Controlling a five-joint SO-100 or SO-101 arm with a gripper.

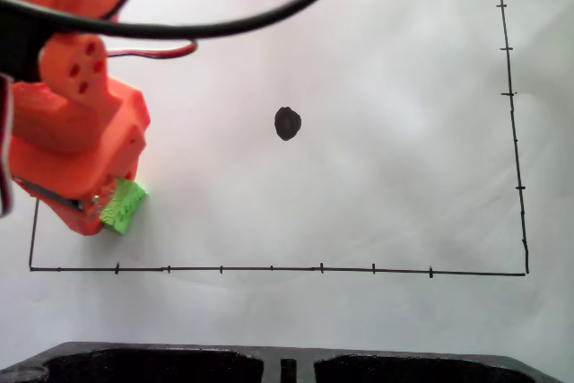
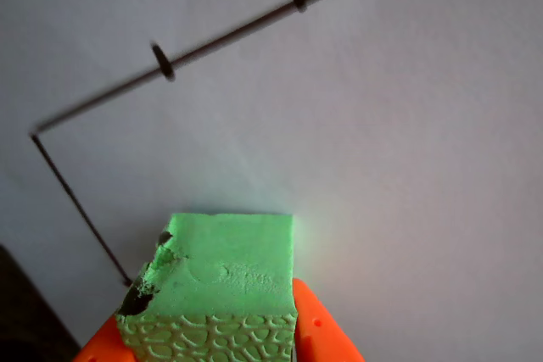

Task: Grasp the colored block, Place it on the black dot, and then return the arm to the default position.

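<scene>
The green cube (image 1: 124,204) sits at the tip of the orange arm (image 1: 76,127), near the lower left corner of the drawn frame in the fixed view. My gripper (image 1: 109,211) is shut on it. In the wrist view the cube (image 2: 222,273) lies at the bottom centre, its plain green face toward the camera, with orange fingertips (image 2: 321,335) pressing on both sides of it. The black dot (image 1: 287,123) lies bare on the white paper, well to the right of the cube and a little farther up. I cannot tell whether the cube rests on the paper or hangs just above it.
Thin black border lines with tick marks (image 1: 269,268) frame the white sheet; the frame's corner (image 2: 36,135) shows in the wrist view. A black cable (image 1: 269,20) arcs across the top, with a red wire (image 1: 166,51) beneath it. A dark moulded object (image 1: 287,365) runs along the bottom edge.
</scene>
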